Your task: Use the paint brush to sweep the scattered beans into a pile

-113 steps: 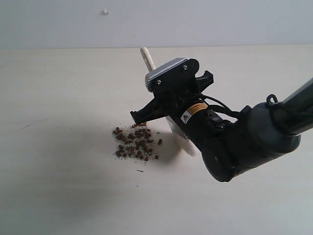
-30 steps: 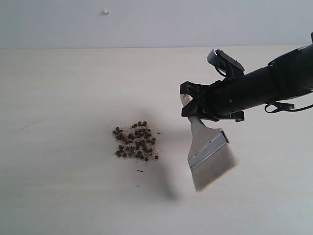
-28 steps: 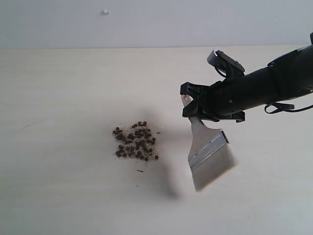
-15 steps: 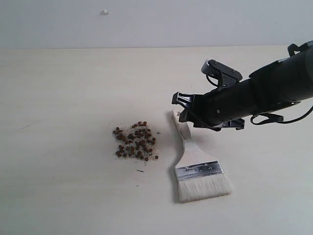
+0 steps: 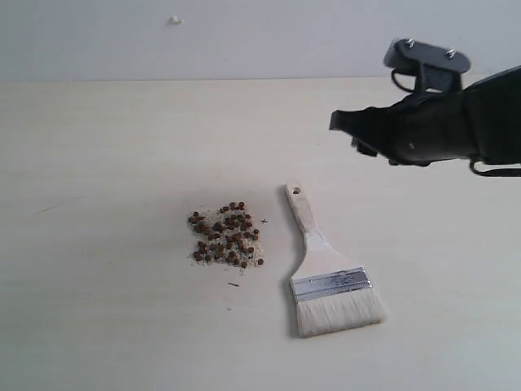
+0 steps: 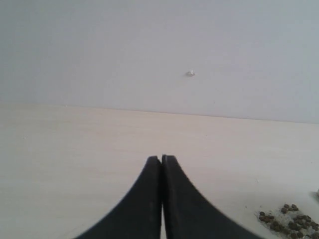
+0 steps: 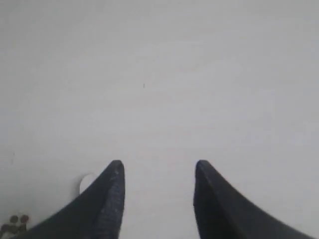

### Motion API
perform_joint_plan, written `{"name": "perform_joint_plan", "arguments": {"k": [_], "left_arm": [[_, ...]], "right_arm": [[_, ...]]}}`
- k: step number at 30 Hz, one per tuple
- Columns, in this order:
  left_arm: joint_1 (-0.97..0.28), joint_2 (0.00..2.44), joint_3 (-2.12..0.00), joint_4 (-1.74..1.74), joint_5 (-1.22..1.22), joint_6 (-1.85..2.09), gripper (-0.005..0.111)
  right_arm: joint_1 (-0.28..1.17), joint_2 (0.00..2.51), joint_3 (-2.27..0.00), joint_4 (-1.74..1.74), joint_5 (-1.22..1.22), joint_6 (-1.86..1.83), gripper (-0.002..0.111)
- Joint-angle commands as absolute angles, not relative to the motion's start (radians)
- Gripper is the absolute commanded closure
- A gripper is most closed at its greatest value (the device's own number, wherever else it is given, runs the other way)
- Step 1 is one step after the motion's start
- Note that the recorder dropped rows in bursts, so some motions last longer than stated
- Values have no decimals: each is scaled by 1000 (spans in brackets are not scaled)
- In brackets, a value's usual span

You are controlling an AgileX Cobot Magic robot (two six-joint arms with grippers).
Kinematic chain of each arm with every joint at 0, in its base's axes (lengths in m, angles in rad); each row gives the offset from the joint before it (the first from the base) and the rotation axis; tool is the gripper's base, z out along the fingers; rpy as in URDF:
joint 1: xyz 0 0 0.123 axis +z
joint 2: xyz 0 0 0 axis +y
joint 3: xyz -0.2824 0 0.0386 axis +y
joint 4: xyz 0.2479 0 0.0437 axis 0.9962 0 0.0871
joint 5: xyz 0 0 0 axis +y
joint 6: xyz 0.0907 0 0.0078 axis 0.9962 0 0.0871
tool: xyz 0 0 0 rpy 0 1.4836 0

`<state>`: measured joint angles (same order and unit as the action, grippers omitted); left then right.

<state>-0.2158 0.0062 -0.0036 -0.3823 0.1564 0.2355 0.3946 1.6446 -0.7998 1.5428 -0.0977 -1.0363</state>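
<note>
Now the paint brush (image 5: 322, 259) lies flat on the tabletop (image 5: 106, 163), and no claw touches it. Its wooden handle (image 5: 303, 220) points toward the wall (image 5: 285, 41), with a small hole at that end, and its pale bristles (image 5: 339, 314) point toward the near side of the exterior view. The pile (image 5: 226, 241) of small reddish-brown beans (image 5: 218, 228) sits just beside the handle, on its left in that view, with fine whitish crumbs (image 5: 213, 214) among them. Pile and brush do not touch.

The right claw (image 5: 348, 133) hangs in the air, up and to the right of the handle's end, well apart from the brush. From the exterior view I cannot tell how its jaws stand, because the dark arm (image 5: 472, 122) hides them. The right wrist view gives this: two black fingers (image 7: 112, 194) stand apart with a clear gap and nothing between them, so the claw is fairly wide and holds nothing. That view shows only a few beans at its border and a pale round spot (image 7: 85, 183) beside one finger, which I cannot identify.

The left claw (image 6: 161, 160) does not appear in the exterior view. Only the left wrist view shows it: its two fingers press together, closed on nothing, over bare tabletop. A part of the pile shows at the corner of this view, and a small white speck (image 6: 190, 73) sits on the wall behind.
</note>
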Motion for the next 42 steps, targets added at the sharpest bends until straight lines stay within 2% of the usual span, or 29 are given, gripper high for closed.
{"name": "perform_joint_plan", "arguments": {"k": [1,2,11,15,22,30,39,42], "left_arm": [[-222,0,0,-378,155,233,107],[-222,0,0,-378,155,233,107],[-222,0,0,-378,155,233,107],[-222,0,0,-378,155,233,107],[-222,0,0,-378,155,233,107],[-222,0,0,-378,155,233,107],[-222,0,0,-378,155,233,107],[-222,0,0,-378,155,233,107]], "right_arm": [[396,1435,-692,1483,-173,-1049,97],[396,1381,-661,1480,-183,-1044,108],[396,906,-400,1470,-157,-1044,108],[396,752,-356,1470,-157,-1044,108],[396,583,-356,1456,-157,-1053,108],[394,517,-356,1291,-267,-1178,108],[140,209,-216,1303,-159,-1253,108],[108,102,-155,1303,-175,-1253,108]]}}
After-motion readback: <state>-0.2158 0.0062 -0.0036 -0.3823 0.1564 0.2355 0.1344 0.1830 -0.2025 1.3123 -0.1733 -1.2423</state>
